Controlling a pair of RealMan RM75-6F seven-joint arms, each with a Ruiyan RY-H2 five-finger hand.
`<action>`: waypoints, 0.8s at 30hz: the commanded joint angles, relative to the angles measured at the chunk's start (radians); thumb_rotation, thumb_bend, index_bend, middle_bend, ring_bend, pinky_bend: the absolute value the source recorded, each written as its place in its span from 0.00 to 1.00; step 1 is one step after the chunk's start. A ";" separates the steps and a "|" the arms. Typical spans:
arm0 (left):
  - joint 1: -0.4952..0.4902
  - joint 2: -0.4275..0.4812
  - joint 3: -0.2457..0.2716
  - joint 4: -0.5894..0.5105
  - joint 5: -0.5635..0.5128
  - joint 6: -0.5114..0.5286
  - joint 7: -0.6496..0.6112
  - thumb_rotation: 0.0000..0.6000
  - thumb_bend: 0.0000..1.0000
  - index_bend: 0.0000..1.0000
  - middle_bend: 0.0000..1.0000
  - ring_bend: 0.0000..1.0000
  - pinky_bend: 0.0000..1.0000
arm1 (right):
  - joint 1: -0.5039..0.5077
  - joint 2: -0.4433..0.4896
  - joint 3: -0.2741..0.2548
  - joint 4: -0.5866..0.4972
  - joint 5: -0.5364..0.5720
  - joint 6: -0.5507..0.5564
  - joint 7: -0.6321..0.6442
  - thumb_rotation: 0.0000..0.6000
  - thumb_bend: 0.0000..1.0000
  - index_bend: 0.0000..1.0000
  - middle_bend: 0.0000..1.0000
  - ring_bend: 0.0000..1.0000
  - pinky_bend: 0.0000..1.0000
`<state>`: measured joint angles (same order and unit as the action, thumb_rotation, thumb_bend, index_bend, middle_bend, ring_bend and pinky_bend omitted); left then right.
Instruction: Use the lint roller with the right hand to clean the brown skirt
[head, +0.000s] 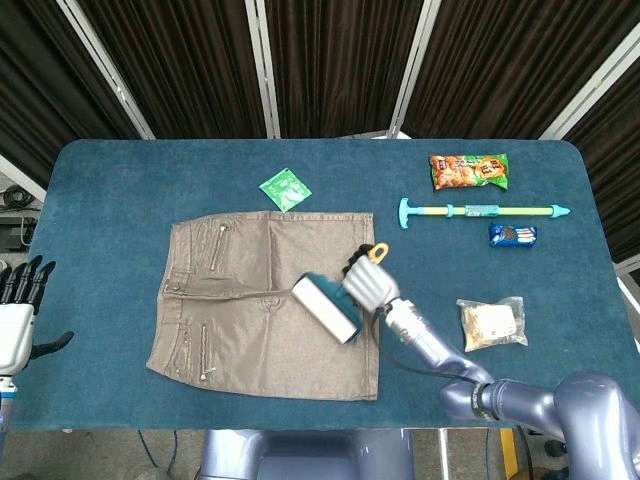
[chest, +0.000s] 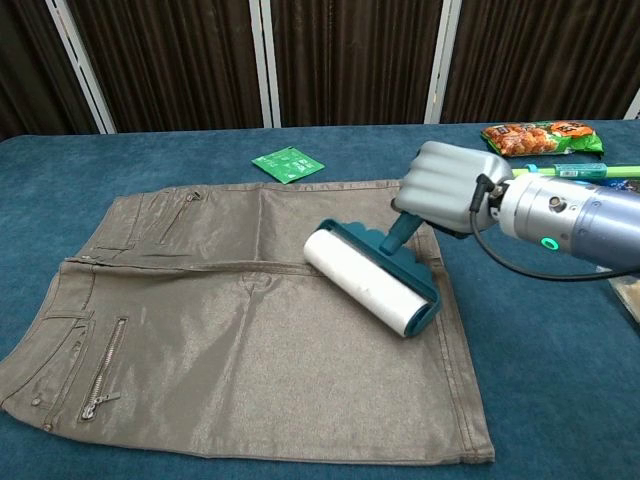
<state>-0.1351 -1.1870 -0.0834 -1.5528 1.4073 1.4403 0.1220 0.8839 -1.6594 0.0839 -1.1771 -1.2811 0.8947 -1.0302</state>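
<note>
The brown skirt (head: 265, 290) (chest: 240, 320) lies flat on the blue table, zips toward the left. My right hand (head: 370, 279) (chest: 446, 188) grips the teal handle of the lint roller (head: 326, 306) (chest: 370, 279), whose white roll rests on the skirt's right half near its right edge. My left hand (head: 18, 320) hangs off the table's left edge with its fingers spread, holding nothing; the chest view does not show it.
A green packet (head: 285, 188) (chest: 286, 162) lies just beyond the skirt. At the right are a snack bag (head: 468, 170) (chest: 541, 137), a green-and-yellow stick tool (head: 480, 211), a small blue packet (head: 512, 235) and a clear bag of food (head: 491, 323).
</note>
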 joint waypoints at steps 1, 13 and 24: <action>-0.002 -0.002 -0.001 0.000 -0.002 -0.002 0.003 1.00 0.00 0.00 0.00 0.00 0.00 | -0.017 0.013 0.005 0.055 0.027 0.004 0.025 1.00 0.96 0.48 0.52 0.41 0.40; -0.002 0.001 -0.004 0.004 -0.015 -0.009 -0.004 1.00 0.00 0.00 0.00 0.00 0.00 | -0.066 0.039 0.026 0.188 0.089 0.010 0.131 1.00 0.96 0.48 0.52 0.41 0.40; -0.001 -0.002 0.001 -0.002 -0.008 -0.005 0.006 1.00 0.00 0.00 0.00 0.00 0.00 | -0.134 0.058 0.018 0.313 0.127 -0.007 0.236 1.00 0.62 0.34 0.49 0.37 0.40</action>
<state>-0.1361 -1.1885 -0.0830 -1.5544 1.3988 1.4355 0.1266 0.7604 -1.6032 0.1053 -0.8760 -1.1580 0.8920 -0.8065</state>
